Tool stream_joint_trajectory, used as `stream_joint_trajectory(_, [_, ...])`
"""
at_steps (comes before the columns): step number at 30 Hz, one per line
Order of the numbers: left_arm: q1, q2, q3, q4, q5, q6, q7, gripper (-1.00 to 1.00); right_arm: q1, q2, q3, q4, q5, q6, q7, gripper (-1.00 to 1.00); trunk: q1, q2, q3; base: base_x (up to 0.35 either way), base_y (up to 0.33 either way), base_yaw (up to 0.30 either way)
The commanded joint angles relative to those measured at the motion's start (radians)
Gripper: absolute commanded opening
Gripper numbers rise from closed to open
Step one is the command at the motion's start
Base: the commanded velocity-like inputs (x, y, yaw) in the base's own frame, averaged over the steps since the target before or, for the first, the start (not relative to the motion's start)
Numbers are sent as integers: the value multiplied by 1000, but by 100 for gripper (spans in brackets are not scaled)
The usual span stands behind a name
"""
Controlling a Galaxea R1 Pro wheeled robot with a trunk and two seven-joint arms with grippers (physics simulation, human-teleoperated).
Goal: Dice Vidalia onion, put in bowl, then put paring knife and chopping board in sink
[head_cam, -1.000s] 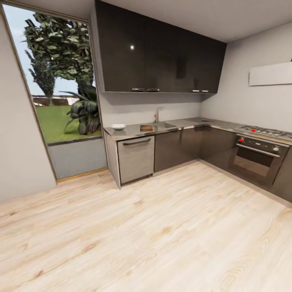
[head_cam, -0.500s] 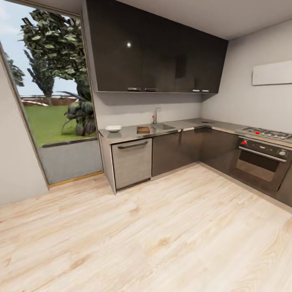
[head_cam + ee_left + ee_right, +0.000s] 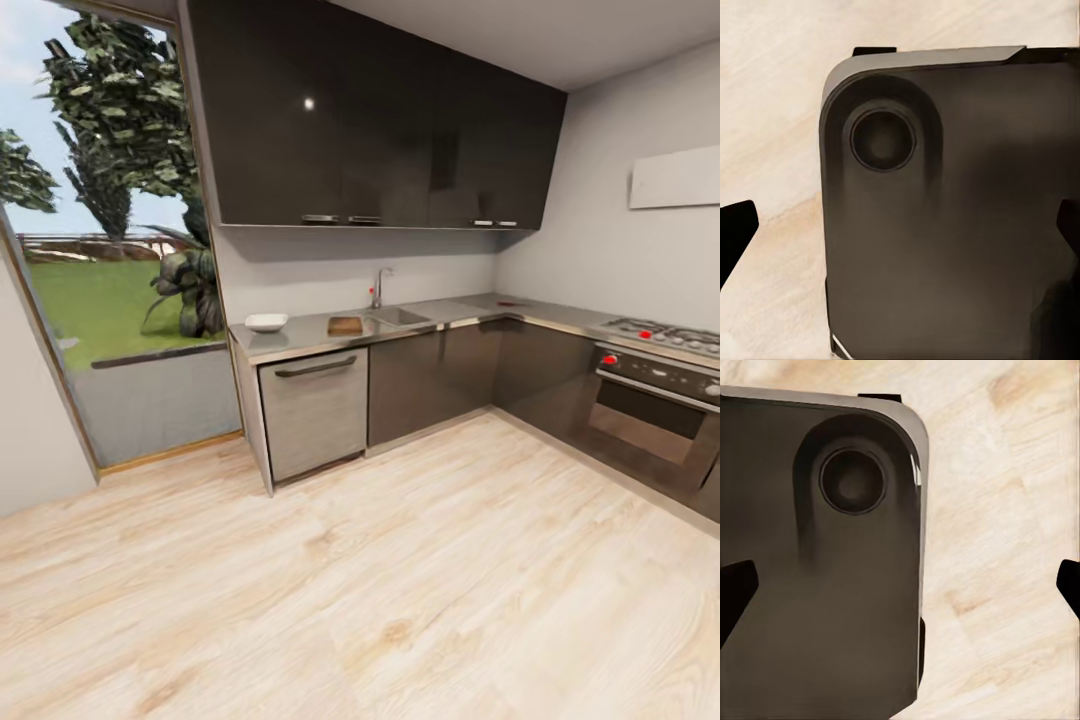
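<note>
meanwhile the whole head view has shifted since a second ago: the base is rolling closer, the kitchen things unmoved. left to right on the light grey steel countertop (image 3: 300, 340), far ahead of both grippers: shallow white bowl (image 3: 266, 322), dark brown wooden chopping board (image 3: 345, 325), steel sink (image 3: 398, 317). left gripper (image 3: 900, 229) and right gripper (image 3: 900, 585) hang spread, empty, over the floor.

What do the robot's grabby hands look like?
Little of them shows. In each wrist view, two black pointed jaw tips poke in from opposite edges, far apart: the left gripper and the right gripper. Between them sits the robot's dark grey rounded base with a round dimple, over pale wood floor.
</note>
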Motion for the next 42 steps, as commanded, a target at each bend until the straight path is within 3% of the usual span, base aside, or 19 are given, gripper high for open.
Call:
stream_joint_trajectory(1, [0, 0, 0, -2, 0, -2, 0, 100, 0, 0, 1, 0, 0, -4, 0, 100, 1, 0, -1, 339, -126, 0])
stream_joint_trajectory(22, [0, 0, 0, -2, 0, -2, 0, 100, 0, 0, 0, 0, 0, -4, 0, 100, 1, 0, -1, 329, -163, 27])
stream_joint_trajectory(42, [0, 0, 0, -2, 0, -2, 0, 100, 0, 0, 1, 0, 0, -31, 0, 100, 1, 0, -1, 300, -215, 193])
